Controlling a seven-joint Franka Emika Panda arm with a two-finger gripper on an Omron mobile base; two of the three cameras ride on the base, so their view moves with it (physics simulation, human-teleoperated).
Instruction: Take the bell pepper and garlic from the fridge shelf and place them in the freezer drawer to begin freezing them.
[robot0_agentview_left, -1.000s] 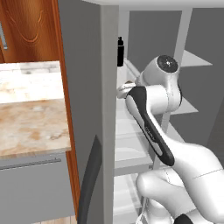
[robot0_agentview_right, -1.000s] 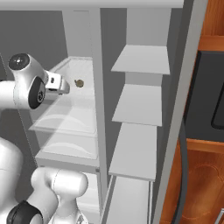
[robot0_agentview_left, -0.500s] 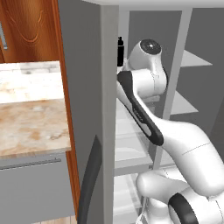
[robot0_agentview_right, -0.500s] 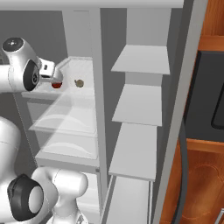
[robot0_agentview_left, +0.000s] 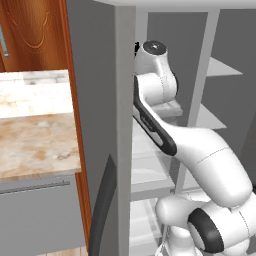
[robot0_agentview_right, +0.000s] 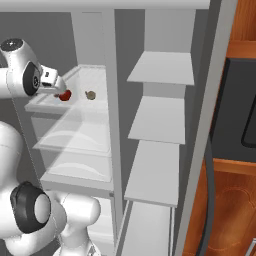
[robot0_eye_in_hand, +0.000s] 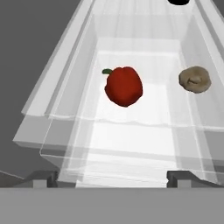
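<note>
- A marble-patterned tabletop (robot0_agentview_left: 30, 135) in beige and white sits at the left, outside the fridge.
- A grey drawer front with a thin handle (robot0_agentview_left: 35, 220) lies below the tabletop.
- A wooden cabinet panel (robot0_agentview_left: 35, 35) in reddish brown rises above and behind the tabletop.
- Three opaque grey shelves (robot0_agentview_right: 161, 69) are stacked in the fridge's right-hand column, one above another.
- A dark appliance front (robot0_agentview_right: 240, 115) is set into wood cabinetry at the far right.
- A black bottle's base (robot0_eye_in_hand: 178, 1) shows at the shelf's far end.
</note>
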